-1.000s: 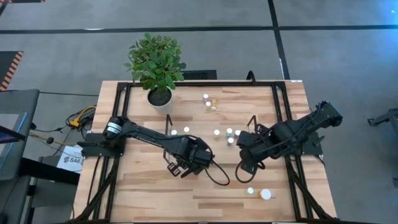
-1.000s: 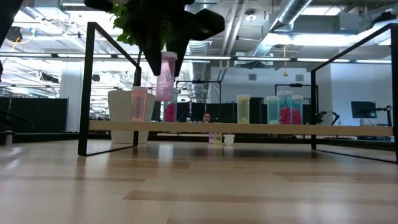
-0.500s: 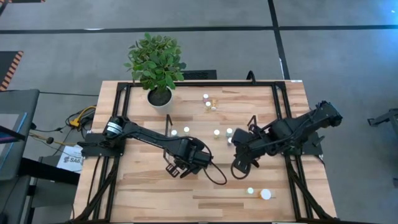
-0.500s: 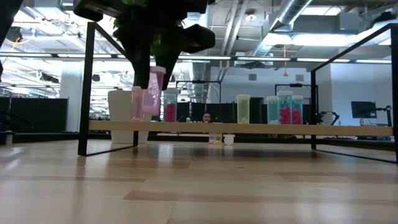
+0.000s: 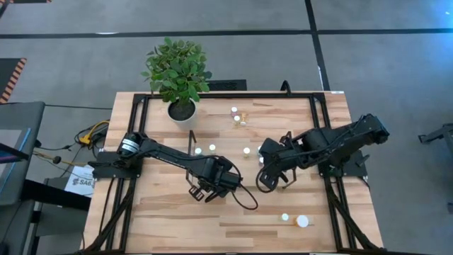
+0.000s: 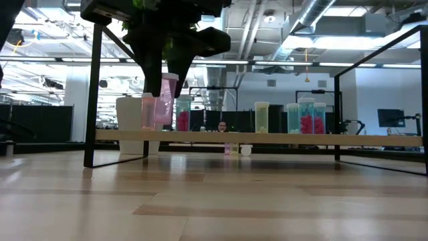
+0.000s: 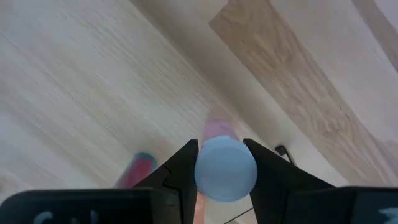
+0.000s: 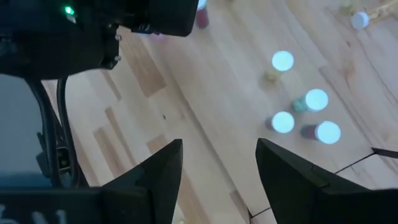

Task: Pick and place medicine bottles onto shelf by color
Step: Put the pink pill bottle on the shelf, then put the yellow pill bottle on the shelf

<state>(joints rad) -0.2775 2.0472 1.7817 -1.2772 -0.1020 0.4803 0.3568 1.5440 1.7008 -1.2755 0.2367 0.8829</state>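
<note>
Placement step: left hand (image 6: 162,80) clamped on pink white-capped bottle (image 6: 164,100), needs lowering onto light-wood shelf (image 6: 267,136) w/ pinks; right hand (image 8: 214,165) apart, empty.

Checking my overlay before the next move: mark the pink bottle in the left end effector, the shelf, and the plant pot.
pink bottle (image 6: 164,100), low view, on its pink body.
shelf (image 6: 267,137), low view, on its front edge.
plant pot (image 5: 182,112), high view, on its rim.

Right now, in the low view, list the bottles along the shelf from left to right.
Pale pink bottle standing on the shelf → pink bottle held by the left end effector → red-filled bottle → pale yellow bottle → teal bottles with pink contents, too overlapped to order among themselves.
</note>
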